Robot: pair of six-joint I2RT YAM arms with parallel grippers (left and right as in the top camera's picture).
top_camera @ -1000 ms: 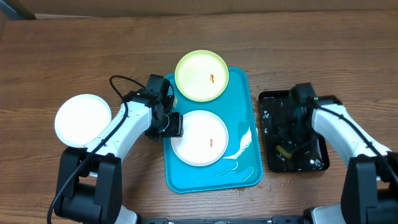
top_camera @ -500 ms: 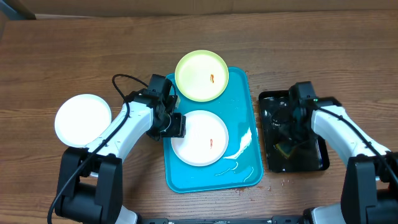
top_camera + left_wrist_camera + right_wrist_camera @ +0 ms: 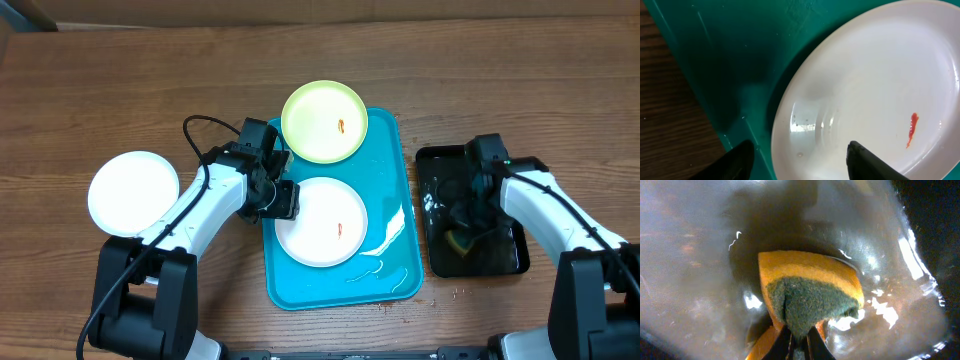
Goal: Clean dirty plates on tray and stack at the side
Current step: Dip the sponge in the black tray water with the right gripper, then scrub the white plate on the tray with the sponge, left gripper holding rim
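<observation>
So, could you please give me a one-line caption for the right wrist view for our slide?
Right claw pinching a yellow-and-green sponge over the wet black tray.

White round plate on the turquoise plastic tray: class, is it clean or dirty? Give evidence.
Dirty. The white round plate on the turquoise plastic tray bears an orange-red smear.

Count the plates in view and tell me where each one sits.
3. A plain white plate on the table at left; a green-rimmed plate overhanging the tray's far end; a smeared white plate in the tray's middle. None seems hidden.
</observation>
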